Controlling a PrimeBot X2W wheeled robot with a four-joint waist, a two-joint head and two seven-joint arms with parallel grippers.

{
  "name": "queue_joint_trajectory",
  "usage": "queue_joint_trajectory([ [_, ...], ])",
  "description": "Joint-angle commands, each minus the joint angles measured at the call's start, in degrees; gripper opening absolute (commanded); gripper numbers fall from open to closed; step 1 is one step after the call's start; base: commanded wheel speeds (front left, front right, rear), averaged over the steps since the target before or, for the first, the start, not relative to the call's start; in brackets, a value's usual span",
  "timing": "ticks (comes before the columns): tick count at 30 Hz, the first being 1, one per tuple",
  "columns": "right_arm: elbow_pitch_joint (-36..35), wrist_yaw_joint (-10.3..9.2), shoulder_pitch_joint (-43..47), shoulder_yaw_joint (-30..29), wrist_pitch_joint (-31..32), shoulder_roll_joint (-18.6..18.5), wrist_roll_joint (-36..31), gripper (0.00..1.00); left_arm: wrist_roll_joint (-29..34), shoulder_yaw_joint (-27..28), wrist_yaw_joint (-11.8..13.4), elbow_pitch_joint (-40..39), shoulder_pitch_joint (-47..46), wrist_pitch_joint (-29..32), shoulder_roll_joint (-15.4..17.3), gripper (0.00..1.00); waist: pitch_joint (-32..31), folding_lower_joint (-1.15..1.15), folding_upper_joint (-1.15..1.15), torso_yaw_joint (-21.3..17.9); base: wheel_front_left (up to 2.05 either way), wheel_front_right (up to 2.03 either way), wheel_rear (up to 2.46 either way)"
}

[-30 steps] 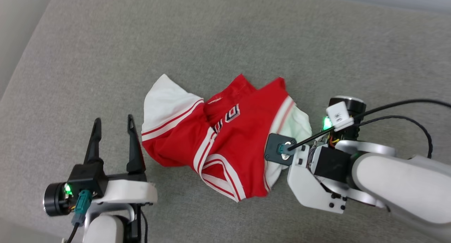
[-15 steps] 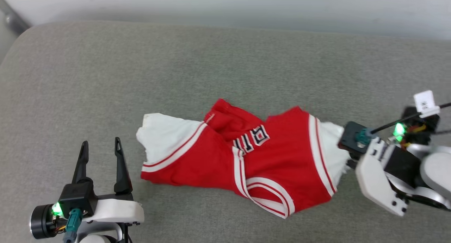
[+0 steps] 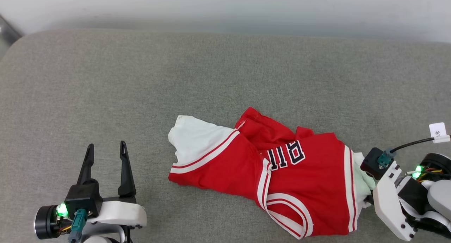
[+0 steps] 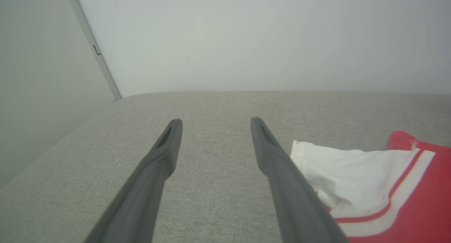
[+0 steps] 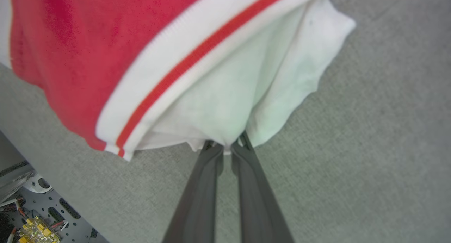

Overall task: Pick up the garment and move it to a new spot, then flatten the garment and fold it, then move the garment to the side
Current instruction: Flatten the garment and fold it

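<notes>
Right hand (image 5: 227, 148): fingers pressed together on the hem of the near white sleeve (image 5: 246, 95). In the right wrist view the cloth fans out from that pinch, pulled fairly taut.
Left hand (image 3: 105, 145): fingers wide apart and holding nothing, low over the grey cushion (image 3: 141, 77) on the robot's left.
Red basketball T-shirt (image 3: 303, 186): lies on the cushion right of centre, drawn out lengthways from its free white sleeve (image 3: 197, 137) to the pinched one. The black white-edged lettering (image 3: 286, 155) faces up, partly tucked into a fold.
Just changed: a second ago the shirt was a bunched heap with its free sleeve just beside the left hand. Now it is well apart from that hand and longer in shape. The head camera has also tipped up and now takes in the pale wall (image 3: 225, 7), so part of the shift belongs to the view. Even so, the wider gap to the left hand and the right arm's place further out show the shirt was dragged to the robot's right.
Meaning for the task: the move to a new spot looks under way or nearly done, by dragging rather than a clean lift. Flattening and folding are not begun, as the body is still creased and doubled over.
Next call: probably the left hand taking the free sleeve to spread the shirt.
Risk: a single-point pinch may slip or roll cloth underneath.
</notes>
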Motion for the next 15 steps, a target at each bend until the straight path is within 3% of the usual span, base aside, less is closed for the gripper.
queue_joint_trajectory([
  [1,0.74,-0.08,0.84,-0.29,-2.03,1.63,0.19,0.0,0.46,0.26,-0.18,0.48,0.61,-0.13,0.37,1.0,-1.2,0.0,0.0,-0.18,0.0,0.0,0.0],
  [2,0.88,-0.08,0.68,-0.8,-3.1,1.59,0.24,0.43,0.51,0.4,-0.33,0.74,0.75,-0.13,0.6,1.0,-1.76,0.0,0.0,-0.28,0.0,0.0,0.0],
  [3,0.82,-0.07,0.54,-1.26,-4.25,1.27,-0.08,1.0,0.61,0.45,-0.39,1.0,0.87,-0.12,0.75,1.0,-2.35,0.0,0.0,-0.37,0.0,0.0,0.0],
  [9,-2.31,-0.07,2.18,-6.68,-10.55,-1.58,-1.42,1.0,1.23,0.47,-1.28,1.67,1.06,-0.12,2.37,1.0,-5.86,0.0,0.0,-1.61,0.0,0.0,0.0],
  [15,-6.2,-0.07,5.81,-19.31,-18.8,-2.17,-5.4,1.0,1.83,0.33,-2.56,2.72,-0.81,-0.13,4.95,1.0,-7.18,0.0,0.0,-3.83,0.0,0.0,0.0],
])
